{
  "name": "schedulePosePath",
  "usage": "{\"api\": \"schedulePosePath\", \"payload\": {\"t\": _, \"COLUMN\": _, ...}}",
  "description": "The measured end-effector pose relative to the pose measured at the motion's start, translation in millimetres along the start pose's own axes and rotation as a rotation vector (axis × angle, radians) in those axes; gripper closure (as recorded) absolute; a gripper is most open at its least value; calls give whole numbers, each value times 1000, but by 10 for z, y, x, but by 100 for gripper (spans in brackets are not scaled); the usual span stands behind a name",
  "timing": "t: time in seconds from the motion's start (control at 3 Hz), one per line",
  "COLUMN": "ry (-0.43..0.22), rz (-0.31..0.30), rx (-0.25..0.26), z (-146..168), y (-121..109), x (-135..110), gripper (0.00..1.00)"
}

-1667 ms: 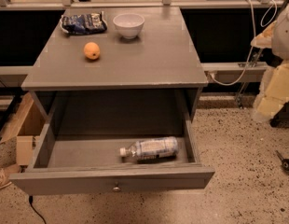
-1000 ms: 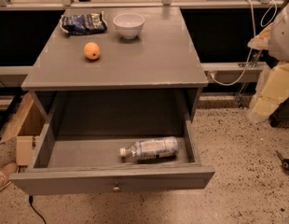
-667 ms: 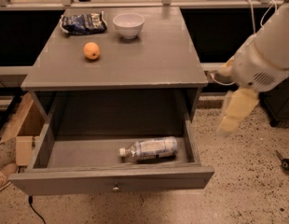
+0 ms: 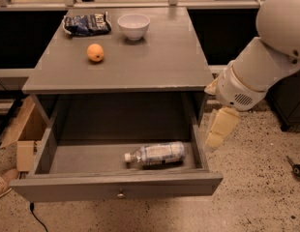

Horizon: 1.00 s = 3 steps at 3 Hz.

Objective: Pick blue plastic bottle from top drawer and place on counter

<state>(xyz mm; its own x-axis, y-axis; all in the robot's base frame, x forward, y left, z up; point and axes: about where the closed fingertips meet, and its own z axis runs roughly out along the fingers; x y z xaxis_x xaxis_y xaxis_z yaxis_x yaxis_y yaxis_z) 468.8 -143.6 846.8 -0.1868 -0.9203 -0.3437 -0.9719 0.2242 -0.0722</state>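
Note:
The blue plastic bottle, clear with a white cap and a pale label, lies on its side in the open top drawer, toward the front right, cap pointing left. The drawer's front panel has a small round knob. The grey counter is the cabinet's top. My gripper hangs from the white arm just outside the drawer's right wall, above and to the right of the bottle, and holds nothing.
On the counter stand a white bowl, an orange and a dark blue snack bag. A cardboard box stands left of the cabinet. A small dark object lies on the speckled floor at right.
The arm has swung in from the far right toward the drawer. The gripper now sits beside the drawer's right wall. The bottle has not moved.

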Motion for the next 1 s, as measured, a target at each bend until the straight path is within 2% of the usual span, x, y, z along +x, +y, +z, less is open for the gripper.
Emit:
{"api": "schedulePosePath", "payload": {"t": 0.33, "ry": -18, "rz": -49, "rx": -18, "z": 338, "y": -13, "x": -79, "gripper": 0}}
{"api": "schedulePosePath", "payload": {"t": 0.67, "ry": -53, "rz": -119, "rx": -58, "z": 802, "y": -9, "x": -248, "gripper": 0}}
{"api": "schedulePosePath", "payload": {"t": 1.0, "ry": -91, "rz": -161, "rx": -89, "z": 1166, "y": -34, "x": -426, "gripper": 0}}
